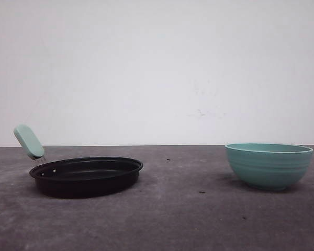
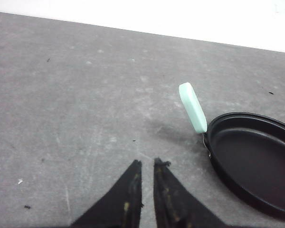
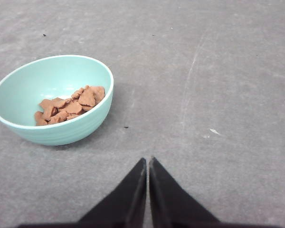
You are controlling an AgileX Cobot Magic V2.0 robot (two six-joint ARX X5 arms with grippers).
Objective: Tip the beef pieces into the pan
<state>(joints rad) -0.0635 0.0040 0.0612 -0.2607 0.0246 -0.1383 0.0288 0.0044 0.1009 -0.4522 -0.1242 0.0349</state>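
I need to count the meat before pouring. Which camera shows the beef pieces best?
The right wrist view: it looks down into the teal ribbed bowl, where the small reddish-brown beef pieces lie piled against one wall. In the front view the bowl's side hides its contents. The left wrist view faces the shallow black frying pan instead.

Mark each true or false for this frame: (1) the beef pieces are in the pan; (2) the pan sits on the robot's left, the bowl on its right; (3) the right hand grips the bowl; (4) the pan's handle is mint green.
1. False: the beef pieces lie in the teal bowl; the pan is empty.
2. True.
3. False: the right hand is shut, apart from the bowl.
4. True: the handle is mint green.
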